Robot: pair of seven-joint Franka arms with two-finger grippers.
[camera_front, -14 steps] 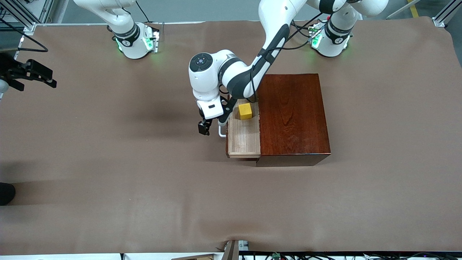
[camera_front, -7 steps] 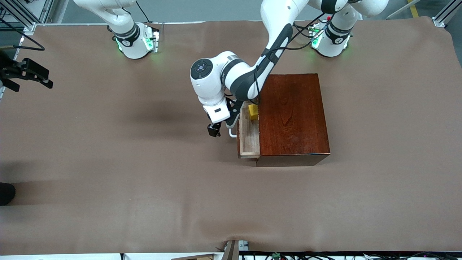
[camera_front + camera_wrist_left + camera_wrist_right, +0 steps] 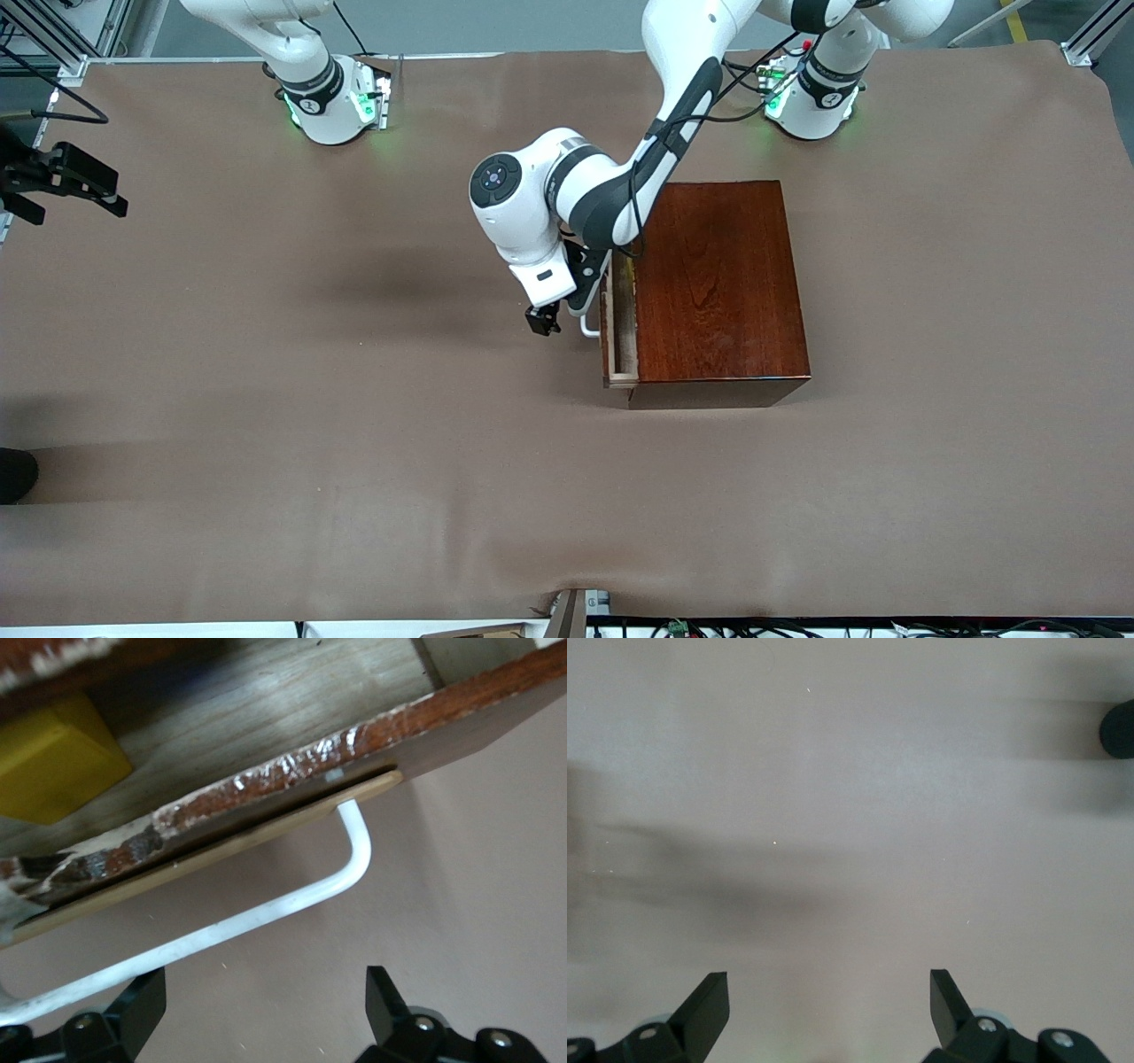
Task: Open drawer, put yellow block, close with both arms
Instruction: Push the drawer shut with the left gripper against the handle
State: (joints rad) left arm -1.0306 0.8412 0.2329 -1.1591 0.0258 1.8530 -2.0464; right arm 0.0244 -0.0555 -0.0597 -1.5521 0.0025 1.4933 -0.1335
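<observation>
Closing step: left gripper (image 3: 562, 317), jaws open, sits at drawer (image 3: 620, 323) handle (image 3: 266, 908), yellow block (image 3: 49, 762) inside; right gripper (image 3: 75, 182) open, waits at 9 o'clock; next needs final push.

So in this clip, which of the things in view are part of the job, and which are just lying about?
Part of the job:
- drawer, nearly shut in the wooden box
- yellow block inside it
- left gripper, open at the white handle
- right gripper, open, waiting at the right arm's end of the table

Just lying about:
- brown table cover
</observation>
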